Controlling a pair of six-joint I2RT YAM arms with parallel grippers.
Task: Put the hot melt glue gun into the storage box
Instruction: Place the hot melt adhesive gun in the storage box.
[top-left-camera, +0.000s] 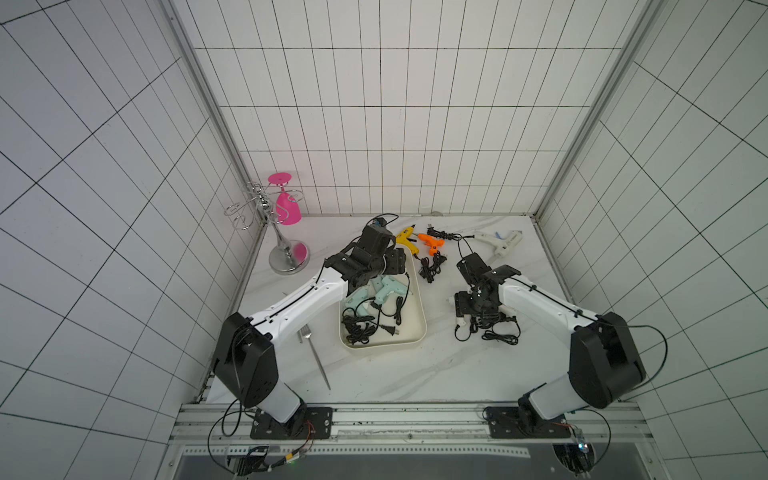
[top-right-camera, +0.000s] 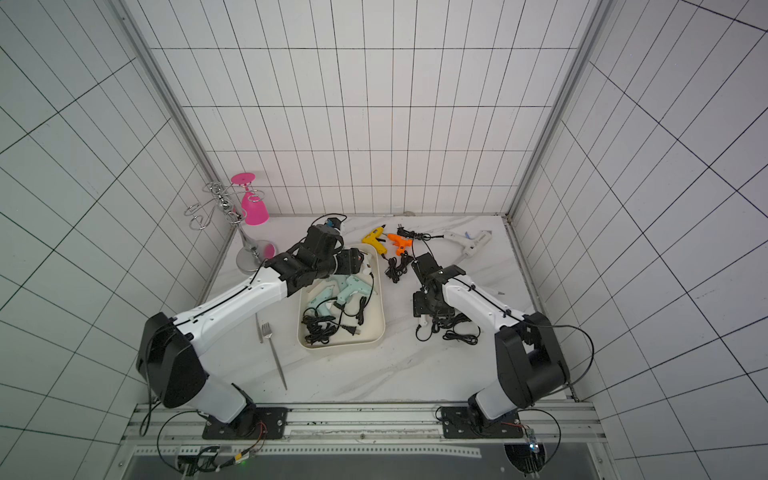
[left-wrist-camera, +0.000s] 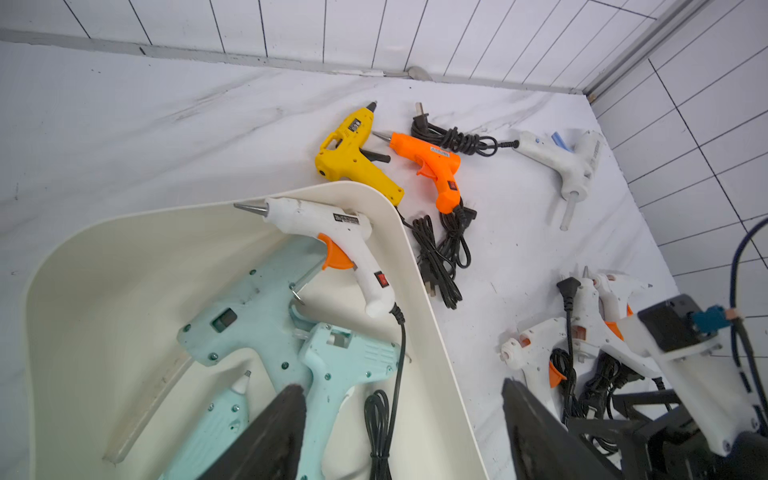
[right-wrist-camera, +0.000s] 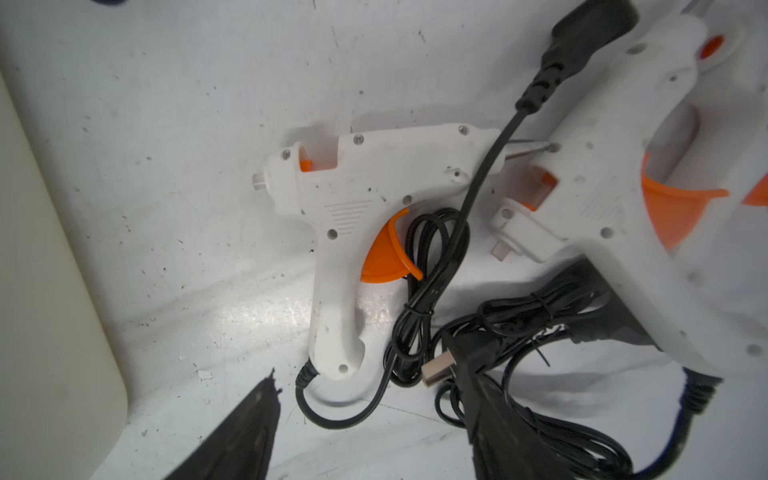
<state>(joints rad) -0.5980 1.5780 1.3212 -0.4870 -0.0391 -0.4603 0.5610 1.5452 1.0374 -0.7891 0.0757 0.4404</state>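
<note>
The storage box (top-left-camera: 419, 328) (top-right-camera: 380, 328) is a cream tray at mid-table. It holds mint glue guns (left-wrist-camera: 249, 316) (top-left-camera: 388, 286), a white glue gun (left-wrist-camera: 332, 226) and black cords. My left gripper (top-left-camera: 395, 266) (left-wrist-camera: 401, 386) hovers over the box's far end, open, with nothing between its fingers. Right of the box, three white hot melt glue guns with orange triggers (right-wrist-camera: 374, 170) (right-wrist-camera: 602, 199) lie on the table among tangled cords. My right gripper (top-left-camera: 471, 316) (right-wrist-camera: 365, 365) hangs open just above them. Its fingers straddle the nearest gun's handle end, apart from it.
A yellow glue gun (top-left-camera: 405, 241), an orange one (top-left-camera: 432, 243) and a white one (top-left-camera: 505, 245) lie near the back wall with their cords. A fork (top-left-camera: 318, 353) lies left of the box. A chrome rack holding a pink glass (top-left-camera: 284, 203) stands in the back left corner.
</note>
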